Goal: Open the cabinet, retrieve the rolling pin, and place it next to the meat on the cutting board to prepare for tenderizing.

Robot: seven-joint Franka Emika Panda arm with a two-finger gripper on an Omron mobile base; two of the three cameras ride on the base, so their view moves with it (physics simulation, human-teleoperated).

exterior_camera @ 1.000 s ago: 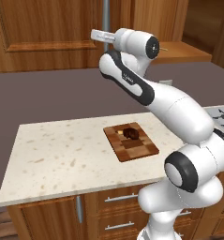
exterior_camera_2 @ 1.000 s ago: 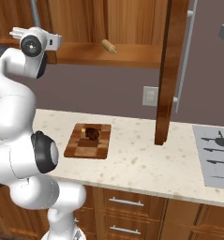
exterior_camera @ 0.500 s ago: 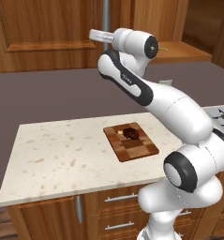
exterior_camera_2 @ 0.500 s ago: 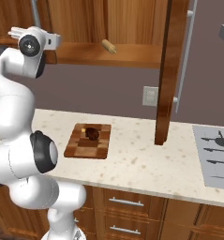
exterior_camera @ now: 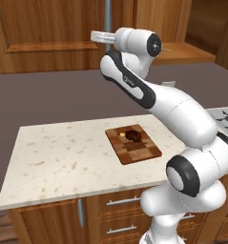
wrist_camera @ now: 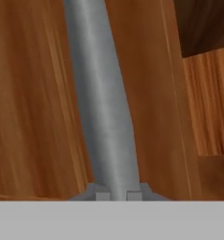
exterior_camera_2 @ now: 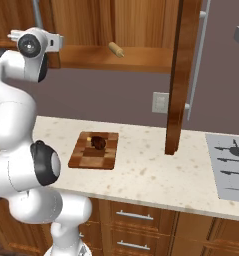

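The cabinet's left door (exterior_camera: 44, 28) is closed, and its right door (exterior_camera_2: 178, 75) stands swung out, seen edge-on. My gripper (exterior_camera: 97, 36) (exterior_camera_2: 56, 40) is raised to the left door's vertical silver handle (exterior_camera: 108, 16). In the hand view that handle (wrist_camera: 101, 103) runs down between my fingertips (wrist_camera: 101, 194), and the gripper (wrist_camera: 117, 195) is shut on it. The rolling pin (exterior_camera_2: 116, 49) lies on the open shelf behind the right door. Down on the counter, the meat (exterior_camera: 133, 135) (exterior_camera_2: 98, 142) sits on the checkered cutting board (exterior_camera: 134, 148) (exterior_camera_2: 91, 155), beside a tiny pale yellow piece (exterior_camera: 122, 135).
The speckled counter (exterior_camera: 63, 157) stretches left of the board. A stovetop (exterior_camera_2: 231, 165) lies at the right end, with a wall outlet (exterior_camera_2: 161, 102) behind the open door. Drawers with horizontal handles (exterior_camera_2: 136, 216) run below the counter.
My hand has crept very slightly left and up along the handle. The doors, rolling pin, board and meat have not moved.
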